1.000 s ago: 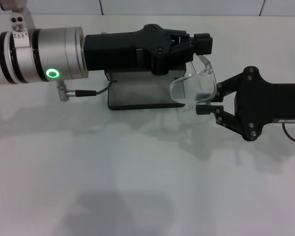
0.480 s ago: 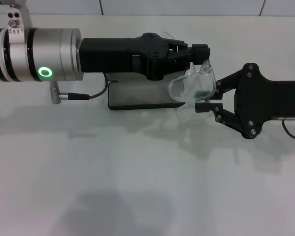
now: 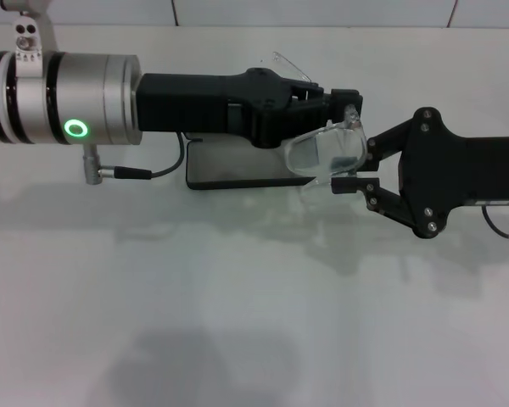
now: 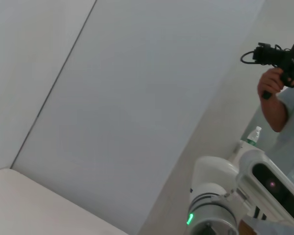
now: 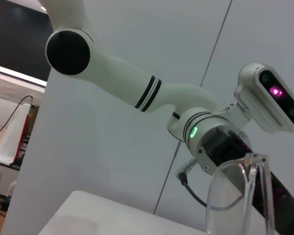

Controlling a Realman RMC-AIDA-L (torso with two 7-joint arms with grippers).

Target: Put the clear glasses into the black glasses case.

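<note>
Both grippers meet at the clear glasses point(image 3: 327, 153), above the black glasses case point(image 3: 237, 165); right gripper point(image 3: 349, 164) nearly shut, left gripper point(image 3: 346, 100) I cannot tell; light, slippery, brittle; I would hold the frame edge.

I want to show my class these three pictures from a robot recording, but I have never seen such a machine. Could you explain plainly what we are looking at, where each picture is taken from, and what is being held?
This is a robot with two arms. The wide picture comes from a camera on its head, looking down at a white table. Its left arm reaches in from the left and its right arm from the right; each ends in a black gripper.

The two grippers meet at the clear glasses, held above the table. The left gripper touches their upper edge; the right gripper has its fingers around the lens side. How tightly either one grips cannot be told.

Behind them, on the table, lies the black glasses case, partly hidden by the left arm.

The other two pictures come from cameras on the wrists. The left one shows walls, a corner of the table, part of the robot's other arm and a person holding a black hand-held device. The right one shows the glasses close up.
</note>
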